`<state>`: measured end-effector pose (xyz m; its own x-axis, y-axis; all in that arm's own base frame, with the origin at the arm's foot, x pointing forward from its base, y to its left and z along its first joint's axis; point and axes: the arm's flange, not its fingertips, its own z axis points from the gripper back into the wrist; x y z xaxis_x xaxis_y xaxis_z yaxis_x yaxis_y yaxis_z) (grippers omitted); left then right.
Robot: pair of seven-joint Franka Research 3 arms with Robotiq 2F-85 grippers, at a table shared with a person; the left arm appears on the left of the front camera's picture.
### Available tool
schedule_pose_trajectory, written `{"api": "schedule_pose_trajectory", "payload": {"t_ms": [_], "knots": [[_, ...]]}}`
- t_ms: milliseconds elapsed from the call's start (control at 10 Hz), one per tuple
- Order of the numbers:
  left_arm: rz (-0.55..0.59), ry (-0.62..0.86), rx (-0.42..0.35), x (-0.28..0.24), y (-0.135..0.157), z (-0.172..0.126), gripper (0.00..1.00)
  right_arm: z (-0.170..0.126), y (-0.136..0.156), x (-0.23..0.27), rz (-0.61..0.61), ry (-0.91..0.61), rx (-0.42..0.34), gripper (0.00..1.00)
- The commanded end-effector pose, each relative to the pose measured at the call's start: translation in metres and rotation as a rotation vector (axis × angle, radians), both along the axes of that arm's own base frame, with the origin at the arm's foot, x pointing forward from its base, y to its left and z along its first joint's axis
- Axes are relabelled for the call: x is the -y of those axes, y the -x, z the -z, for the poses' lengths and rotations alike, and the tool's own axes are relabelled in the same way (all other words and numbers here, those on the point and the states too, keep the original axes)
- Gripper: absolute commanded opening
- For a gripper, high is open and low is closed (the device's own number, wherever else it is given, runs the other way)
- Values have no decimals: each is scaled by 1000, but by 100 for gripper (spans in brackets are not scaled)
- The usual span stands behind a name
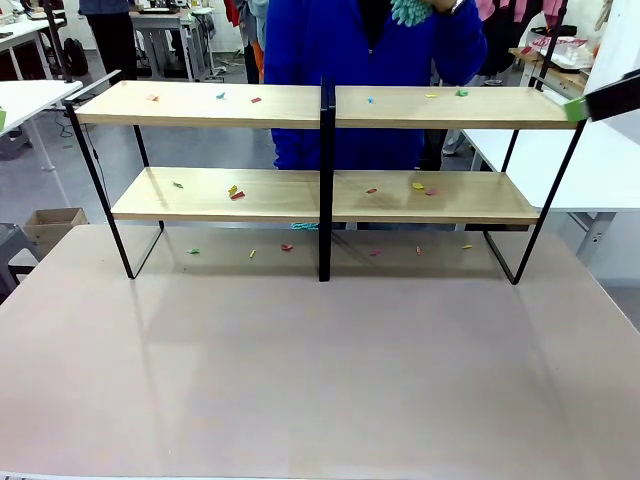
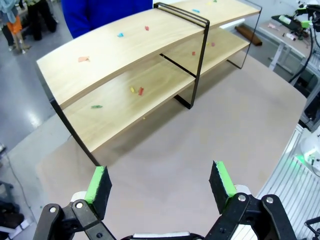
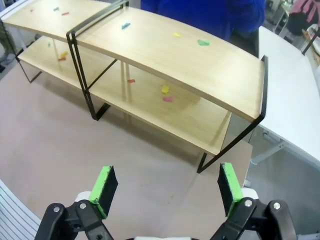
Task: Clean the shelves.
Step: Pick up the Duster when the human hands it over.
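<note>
shelves [image 1: 200, 104] stand across the middle of the front view on the far half of the tabletop [image 1: 320, 380], long axis left to right. coloured scraps [image 1: 236, 192] lie on both tiers, with more on the tabletop beneath. right gripper [image 3: 167, 182]: released, jaws wide, empty, with the shelves' right end up-frame of it. left gripper [image 2: 159, 175]: released, empty, with the shelves up-frame and apart. judgement: right arm is nearer, its finger [image 1: 610, 95] beside the shelves' upper right end.
</note>
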<state>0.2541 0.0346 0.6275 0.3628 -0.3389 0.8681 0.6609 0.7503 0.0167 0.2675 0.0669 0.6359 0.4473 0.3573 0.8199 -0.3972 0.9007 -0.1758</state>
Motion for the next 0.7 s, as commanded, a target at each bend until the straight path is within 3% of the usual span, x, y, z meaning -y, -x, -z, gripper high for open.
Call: {"api": "schedule_pose_trajectory", "payload": {"t_ms": [0, 600], "knots": [[20, 10, 24, 28, 37, 106, 100, 84, 40, -12, 35, -37, -7, 100], [40, 9, 16, 37, 32, 107, 100, 66, 87, -21, 96, -69, 11, 100]]}}
